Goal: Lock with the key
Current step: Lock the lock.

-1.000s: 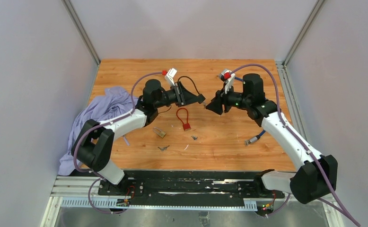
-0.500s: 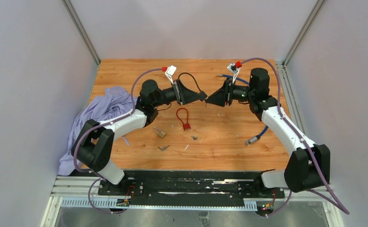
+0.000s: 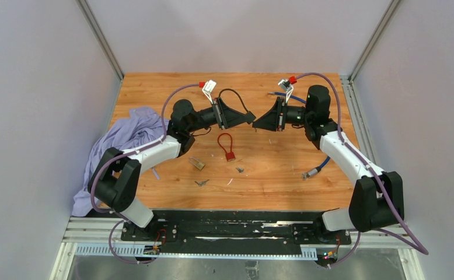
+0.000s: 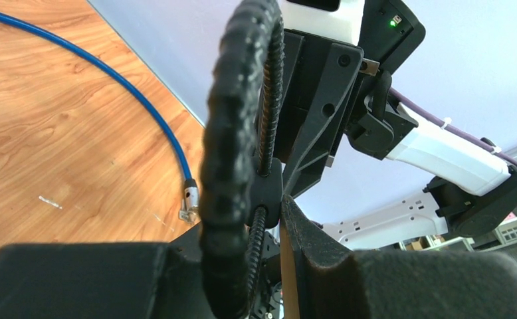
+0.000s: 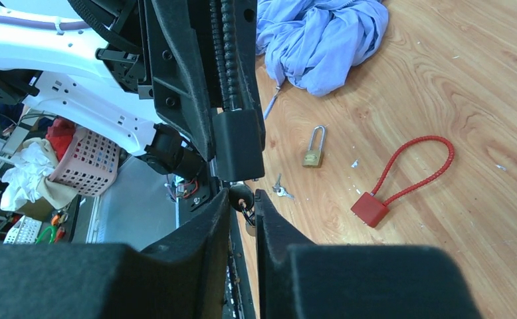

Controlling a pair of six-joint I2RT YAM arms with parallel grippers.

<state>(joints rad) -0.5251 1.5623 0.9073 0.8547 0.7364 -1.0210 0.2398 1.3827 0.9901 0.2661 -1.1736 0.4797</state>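
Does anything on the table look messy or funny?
Yes. A crumpled purple cloth is bunched at the left edge of the table and spills over it, which looks out of place beside the locks. Also, tiny white bits are scattered on the wood near the red cable lock.
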